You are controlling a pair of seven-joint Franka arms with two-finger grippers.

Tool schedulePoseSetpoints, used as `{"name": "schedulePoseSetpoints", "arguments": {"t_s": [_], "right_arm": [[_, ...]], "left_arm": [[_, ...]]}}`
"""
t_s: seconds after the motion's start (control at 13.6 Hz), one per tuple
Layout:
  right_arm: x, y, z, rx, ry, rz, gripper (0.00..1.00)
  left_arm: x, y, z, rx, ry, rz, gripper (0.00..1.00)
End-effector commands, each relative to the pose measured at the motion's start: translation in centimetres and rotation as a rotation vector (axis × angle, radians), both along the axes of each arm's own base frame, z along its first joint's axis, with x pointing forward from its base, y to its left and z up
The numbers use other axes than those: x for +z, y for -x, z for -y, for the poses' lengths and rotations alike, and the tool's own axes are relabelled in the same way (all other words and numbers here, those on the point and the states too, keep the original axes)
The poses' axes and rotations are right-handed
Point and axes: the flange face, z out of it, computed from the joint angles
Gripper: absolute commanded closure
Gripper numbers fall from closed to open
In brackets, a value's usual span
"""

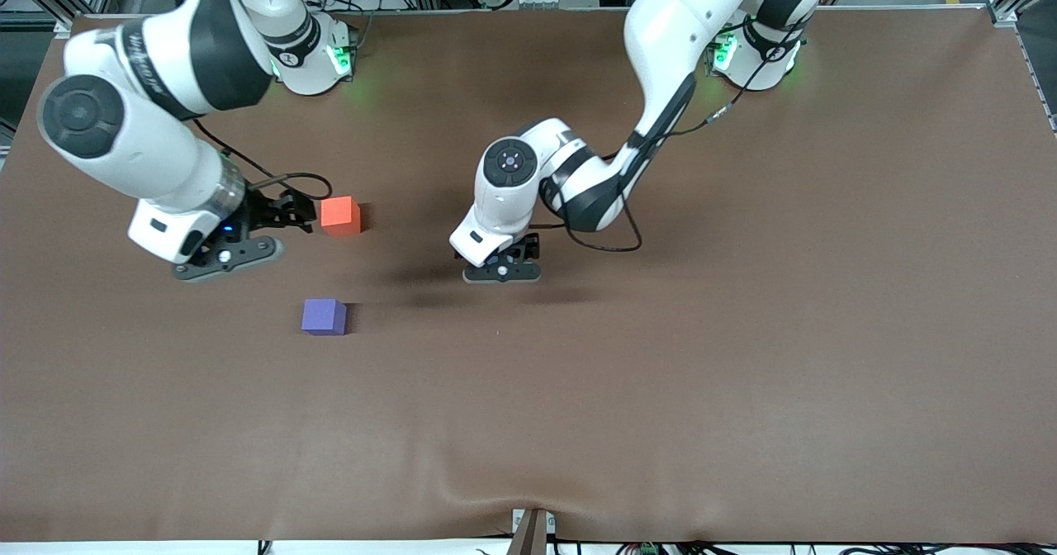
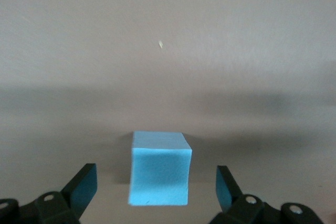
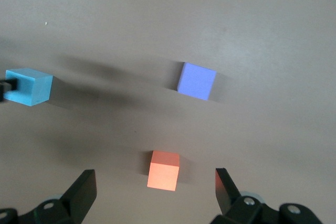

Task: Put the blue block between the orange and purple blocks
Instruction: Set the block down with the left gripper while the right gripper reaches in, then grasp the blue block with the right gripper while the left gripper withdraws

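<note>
Fingers [image 2: 84,190] of your left gripper [image 2: 157,192] stood wide apart, clear of the blue block [image 2: 159,174] sitting on the table between them, well apart from the orange block [image 1: 340,215] and purple block [image 1: 324,317]. It looked light, matte, grippy; take opposite flat sides. Your right gripper [image 3: 155,192] waited spread and empty over the orange block.

Three cubes — one blue block [image 2: 159,169], one orange [image 1: 340,215], one purple [image 1: 324,316].

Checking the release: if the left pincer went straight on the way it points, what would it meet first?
The blue block, sitting between the open left pincer fingers, apparently touching neither. Under it is the table. Depth is hard to judge.
</note>
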Motion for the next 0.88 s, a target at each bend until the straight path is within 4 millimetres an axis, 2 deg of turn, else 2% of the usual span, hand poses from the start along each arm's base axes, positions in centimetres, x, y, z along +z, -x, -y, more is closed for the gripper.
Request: {"name": "schedulePoseSetpoints", "arguments": {"t_s": [0.0,0.07,0.15,0.29,0.44,0.59,0.66,0.81], "right_arm": [[-2.4,0.1,-2.6,0.017,-0.002,-0.004,0.0],[-3.4,0.1,-4.0,-0.003,0.001,-0.002,0.0],[-4.5,0.4,-6.2,-0.026,0.005,-0.001,0.0],[-7.2,1.2,-11.1,-0.087,0.011,0.012,0.0],[-10.6,1.8,-15.3,-0.146,0.017,0.019,0.0],[-13.4,2.8,-19.6,-0.18,0.02,0.019,0.0],[-14.8,3.3,-21.5,-0.177,0.028,0.011,0.0],[-17.5,4.1,-24.6,-0.173,0.047,-0.004,0.0]], "left_arm": [[9.8,-2.9,-7.1,0.07,-0.066,-0.008,0.0],[12.2,-4.4,-10.2,0.114,-0.082,-0.024,0.0],[15.0,-5.8,-13.5,0.157,-0.089,-0.029,0.0],[20.4,-7.0,-18.9,0.231,-0.093,-0.029,0.0],[24.6,-7.6,-24.6,0.285,-0.112,-0.047,0.0],[27.2,-8.2,-30.0,0.276,-0.147,-0.043,0.0],[28.3,-8.3,-31.9,0.257,-0.154,-0.039,0.0],[30.5,-7.8,-37.2,0.251,-0.158,-0.035,0.0]]}}
